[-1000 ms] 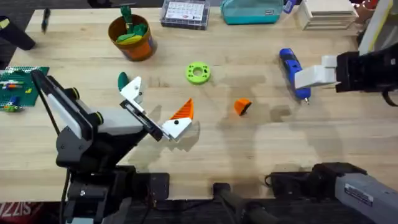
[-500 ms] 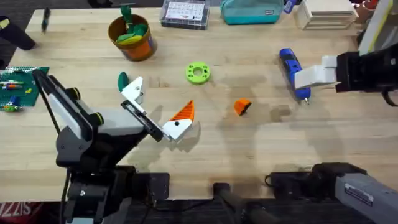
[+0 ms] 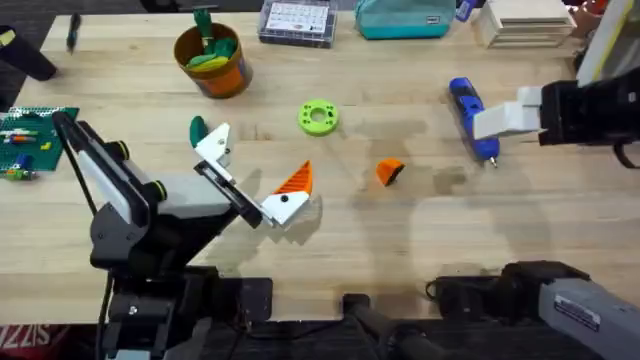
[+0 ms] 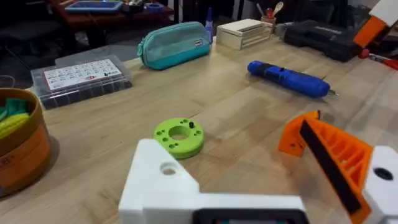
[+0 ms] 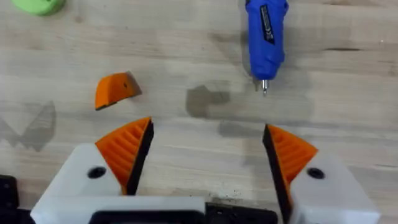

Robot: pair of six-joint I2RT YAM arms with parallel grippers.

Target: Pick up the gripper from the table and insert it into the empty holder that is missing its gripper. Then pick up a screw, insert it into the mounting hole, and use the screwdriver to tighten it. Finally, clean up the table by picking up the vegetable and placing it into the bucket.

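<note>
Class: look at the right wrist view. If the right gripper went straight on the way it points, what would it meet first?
Probably the bare table: the right gripper points down at it, fingers open. The loose orange gripper and blue screwdriver lie farther on.

Wooden table (image 3: 400,240) bears screwdriver (image 3: 470,117), gripper (image 3: 389,171), bucket (image 3: 212,62)

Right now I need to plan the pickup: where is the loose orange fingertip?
In the overhead view, the orange fingertip lies on the table near the middle, between the green ring and the blue screwdriver.

One screwdriver (image 3: 471,118), one bucket (image 3: 211,58), one gripper (image 3: 389,172)
</note>
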